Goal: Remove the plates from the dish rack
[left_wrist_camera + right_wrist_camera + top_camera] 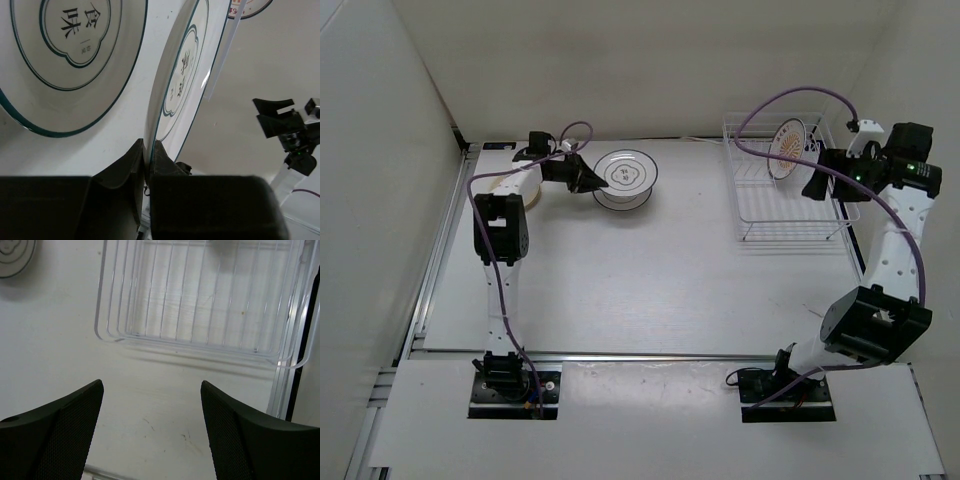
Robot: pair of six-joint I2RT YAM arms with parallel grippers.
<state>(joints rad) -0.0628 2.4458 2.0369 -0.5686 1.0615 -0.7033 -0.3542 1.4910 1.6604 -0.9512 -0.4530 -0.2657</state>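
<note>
**Left arm pinches a ringed plate at the stack; right arm waits open by the rack**

Top view: the left gripper (588,180) is closed on the left rim of the ringed plate (625,172). That plate sits over a second ringed plate (625,200) on the table (650,290), likely so that the two stack. The tan plate (503,185) lies under the left forearm. The sunburst plate (787,147) stands upright between the bars at the far end of the dish rack (795,238), its rim free for a pinch, and the right gripper (815,188) is just beside it.

Left wrist view: the fingers (125,170) are clamped on the thin rim, and the ringed plate (185,75) runs edge-on away from them. The second ringed plate (70,60) lies face-on to one side.

Right wrist view: the right gripper (151,390) has its fingers spread wide with nothing between them. Bare dish rack (190,342) wires lie ahead, and I cannot make out the sunburst plate here.
</note>
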